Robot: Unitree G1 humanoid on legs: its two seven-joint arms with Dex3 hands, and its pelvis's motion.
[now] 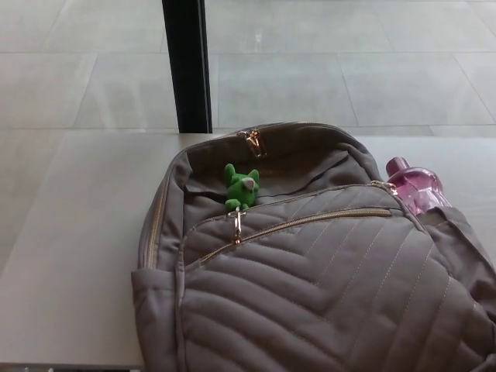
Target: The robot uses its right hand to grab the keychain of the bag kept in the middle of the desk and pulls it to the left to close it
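- Green keychain [241,187] sits on bag [310,294], left of centre; zip track [310,222] runs rightward from it.
- Neither hand in view; its state and nearness cannot be told.

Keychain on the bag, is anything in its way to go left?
Nothing visible. The keychain lies on the bag, and the zipper left of it is bare. No robot hand shows.

Soft, even daylight; slightly blurry, no glare.
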